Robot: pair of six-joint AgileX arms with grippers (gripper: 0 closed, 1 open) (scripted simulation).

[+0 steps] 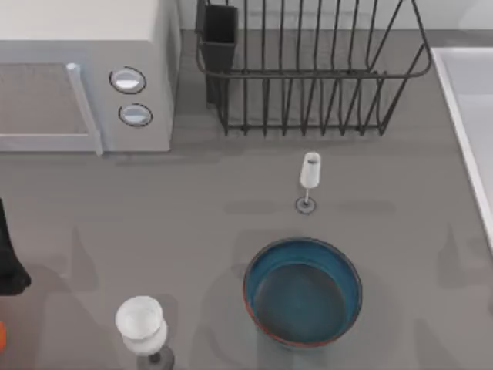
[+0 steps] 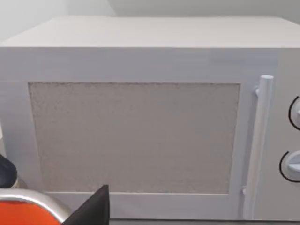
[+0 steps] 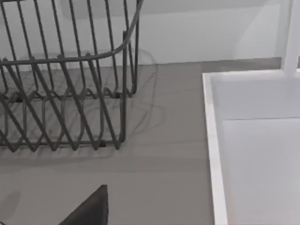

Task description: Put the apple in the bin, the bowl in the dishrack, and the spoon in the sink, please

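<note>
While unloaded, bowl [image 1: 303, 291] near dishrack [image 1: 312, 69], sink [image 1: 470, 116] right.

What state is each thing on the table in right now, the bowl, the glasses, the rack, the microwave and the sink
bowl: upright on the table, nothing in it
small wine glass: standing upright, between bowl and dishrack
large wine glass: standing upright, near the front left
dishrack: nothing on its bars
microwave: door closed
sink: the part in view holds nothing
</note>
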